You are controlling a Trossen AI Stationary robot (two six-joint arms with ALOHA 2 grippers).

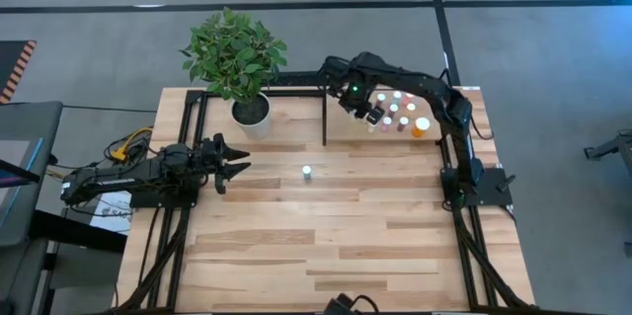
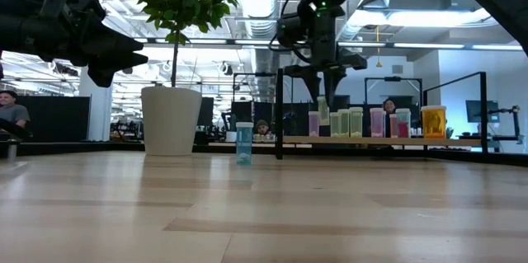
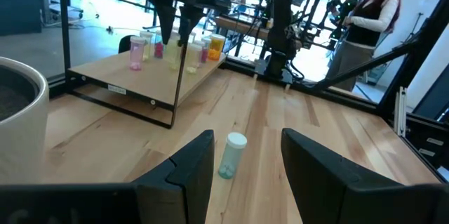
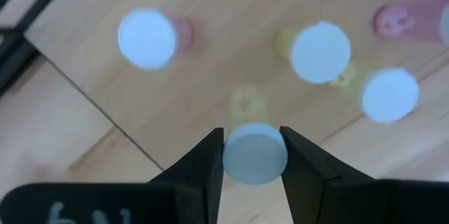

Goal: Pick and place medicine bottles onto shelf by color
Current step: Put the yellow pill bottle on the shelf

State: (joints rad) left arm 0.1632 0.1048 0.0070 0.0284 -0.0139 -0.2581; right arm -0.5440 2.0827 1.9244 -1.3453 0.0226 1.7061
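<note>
nearly done: the right gripper (image 4: 251, 155), clamped on a bottle (image 4: 255, 154) by its cap, hangs over the shelf (image 1: 341, 129) where about ten others stand. one bottle (image 1: 307, 172) is left mid-table, just ahead of the left gripper (image 3: 247, 161), fingers apart.

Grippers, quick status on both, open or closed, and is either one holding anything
Left gripper: open, empty, fingers short of the lone bottle on the table.
Right gripper: closed on a white-capped bottle above the shelf.
</note>
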